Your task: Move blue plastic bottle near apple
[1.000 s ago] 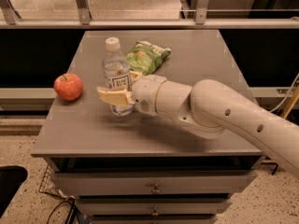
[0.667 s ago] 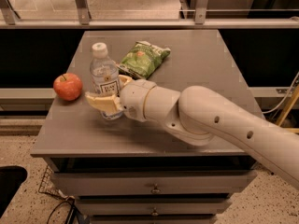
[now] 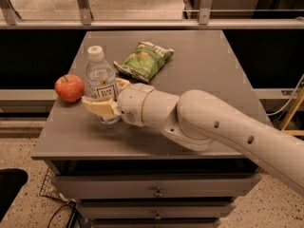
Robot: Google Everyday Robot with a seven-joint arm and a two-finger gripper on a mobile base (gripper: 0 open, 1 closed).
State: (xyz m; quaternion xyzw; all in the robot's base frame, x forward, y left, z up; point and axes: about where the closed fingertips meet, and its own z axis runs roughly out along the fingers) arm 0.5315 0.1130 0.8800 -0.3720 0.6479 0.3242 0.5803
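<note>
While the apple (image 3: 69, 88) sits at the left side of the table (image 3: 204, 56), the blue plastic bottle (image 3: 100, 80) is already just beside it on the right, so I judge the task almost done, with only the release left. The gripper (image 3: 103, 95), left of centre, is closed around the bottle's lower body. The bottle is upright, its long axis vertical and its white cap pointing up.
</note>
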